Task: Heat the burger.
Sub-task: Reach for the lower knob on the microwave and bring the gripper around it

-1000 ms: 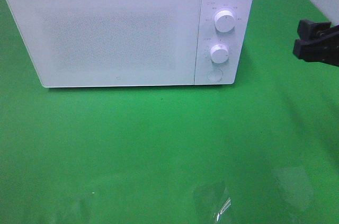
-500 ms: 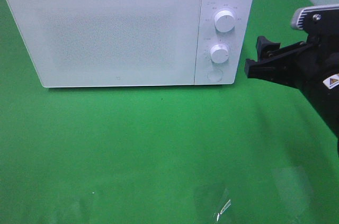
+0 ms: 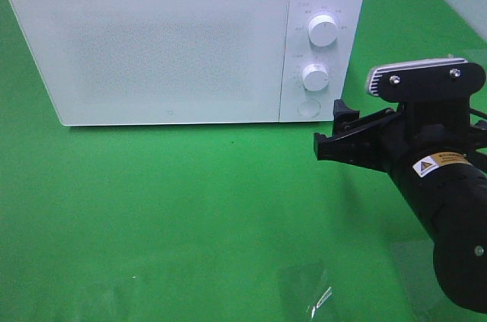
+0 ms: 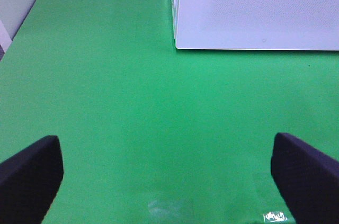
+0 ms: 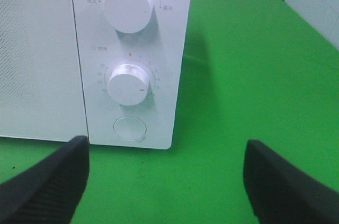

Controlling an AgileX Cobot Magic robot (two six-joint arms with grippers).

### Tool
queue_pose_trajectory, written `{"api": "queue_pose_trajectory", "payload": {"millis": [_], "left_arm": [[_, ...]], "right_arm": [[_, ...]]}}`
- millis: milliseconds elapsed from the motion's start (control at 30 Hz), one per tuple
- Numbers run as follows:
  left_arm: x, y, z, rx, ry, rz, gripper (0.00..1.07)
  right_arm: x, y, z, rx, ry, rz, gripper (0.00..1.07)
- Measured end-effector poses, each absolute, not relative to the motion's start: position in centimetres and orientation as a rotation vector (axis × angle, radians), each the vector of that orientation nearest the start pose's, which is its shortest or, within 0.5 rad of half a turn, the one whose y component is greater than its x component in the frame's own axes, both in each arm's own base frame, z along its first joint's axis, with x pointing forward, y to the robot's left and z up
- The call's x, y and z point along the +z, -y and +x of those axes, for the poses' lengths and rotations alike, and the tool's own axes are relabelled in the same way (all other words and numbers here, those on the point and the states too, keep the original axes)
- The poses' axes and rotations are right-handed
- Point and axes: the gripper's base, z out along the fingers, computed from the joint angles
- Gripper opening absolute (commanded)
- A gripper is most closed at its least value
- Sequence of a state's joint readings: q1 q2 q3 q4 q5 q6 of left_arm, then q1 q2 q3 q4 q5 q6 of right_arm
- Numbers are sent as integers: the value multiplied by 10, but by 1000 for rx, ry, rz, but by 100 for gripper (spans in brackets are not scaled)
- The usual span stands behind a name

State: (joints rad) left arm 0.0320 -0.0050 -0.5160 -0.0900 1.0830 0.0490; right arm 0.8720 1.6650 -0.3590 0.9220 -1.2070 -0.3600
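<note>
Near the microwave (image 3: pixel 167 48), right gripper (image 3: pixel 329 125) spread wide, empty, left gripper (image 4: pixel 165 171) likewise, fingers (image 4: pixel 32 176) cropped, microwave interior hidden.

Right wrist cam, I see a white boxy microwave (image 5: pixel 47 49) close ahead, front facing me. Its dotted door sits flush beside the white control panel (image 5: pixel 167 75). The upper round white knob (image 5: pixel 128 7) has its dark mark pointing straight up. On the lower round white knob (image 5: pixel 128 84) the red mark is on the side away from the door. A flat round white button (image 5: pixel 130 128) sits under both. Bright green desk (image 5: pixel 249 75) all around. My right gripper (image 5: pixel 167 181) has its black jaws spread wide, with desk showing between them, and is not touching the microwave.
</note>
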Motion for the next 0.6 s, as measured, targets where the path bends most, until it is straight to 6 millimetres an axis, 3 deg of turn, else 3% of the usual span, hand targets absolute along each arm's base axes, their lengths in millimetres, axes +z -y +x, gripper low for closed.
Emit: {"api": "queue_pose_trajectory", "payload": {"millis": [400, 600], "left_arm": [[280, 8, -8, -57, -2043, 24, 100], [280, 8, -8, -57, -2043, 24, 100]], "right_arm": [[144, -137, 204, -30, -1753, -47, 76], [137, -153, 217, -26, -1753, -52, 76]]}}
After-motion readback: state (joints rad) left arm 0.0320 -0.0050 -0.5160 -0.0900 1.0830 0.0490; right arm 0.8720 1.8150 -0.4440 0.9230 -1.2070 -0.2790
